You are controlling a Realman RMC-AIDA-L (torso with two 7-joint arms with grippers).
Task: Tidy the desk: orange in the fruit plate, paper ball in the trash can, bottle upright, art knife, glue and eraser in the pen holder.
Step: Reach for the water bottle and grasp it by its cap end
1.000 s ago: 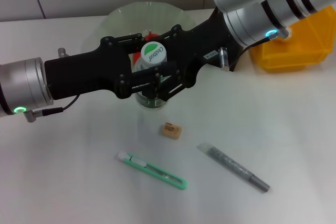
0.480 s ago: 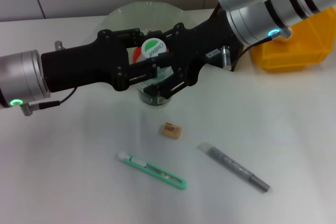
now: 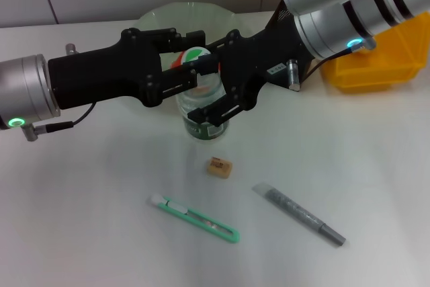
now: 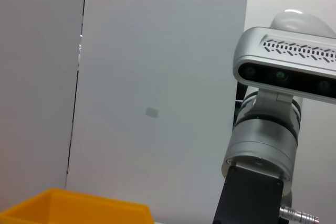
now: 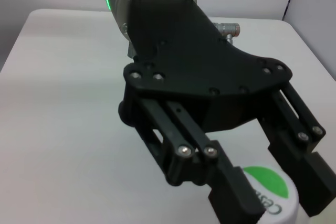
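Head view: bottle stands upright on the desk, just in front of the fruit plate. Left gripper sits at the bottle's white cap — fingers closing on either side of it. Right gripper is open around the bottle body. Eraser lies near the bottle's base; art knife and glue lie farther out — all loose.

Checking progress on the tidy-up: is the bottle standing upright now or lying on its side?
Upright: the bottle stands on its base, white-and-green cap on top, with the left gripper and right gripper around it.
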